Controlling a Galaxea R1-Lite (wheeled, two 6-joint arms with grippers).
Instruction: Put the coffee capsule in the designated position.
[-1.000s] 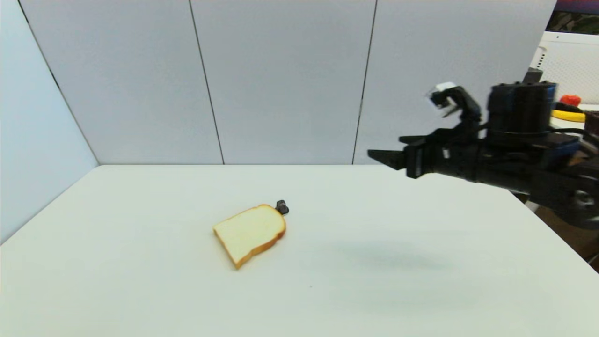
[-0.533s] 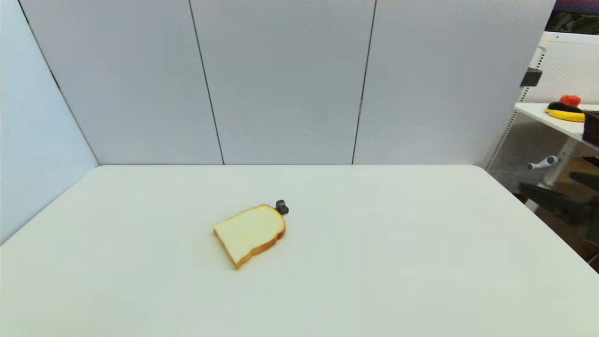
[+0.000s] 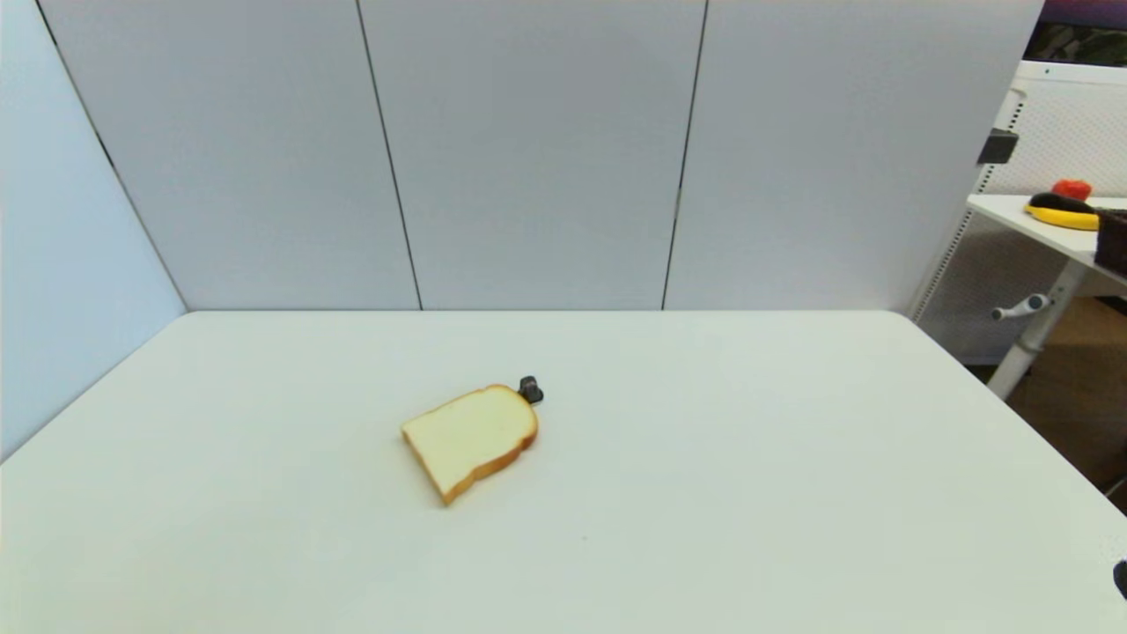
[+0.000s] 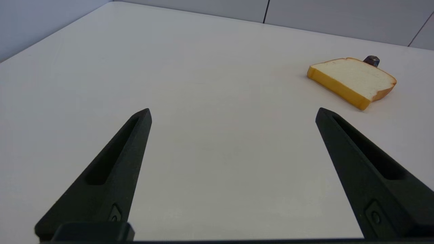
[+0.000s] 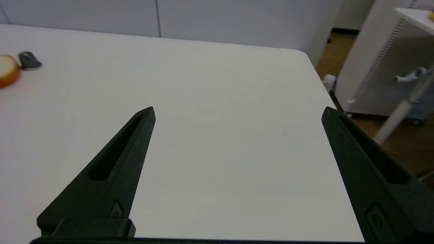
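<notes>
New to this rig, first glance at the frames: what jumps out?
A bread slice lies flat near the middle of the white table, with the tiny dark coffee capsule right at its far, rounded end. Both claws are open, empty and well back from it: the left claw over bare table, the right claw near the table's right edge.

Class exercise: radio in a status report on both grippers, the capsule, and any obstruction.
Left gripper open, empty, low at the near table. Right gripper open, empty, moving. Coffee capsule on the table at the bread slice's far corner. Nothing in the way.
</notes>
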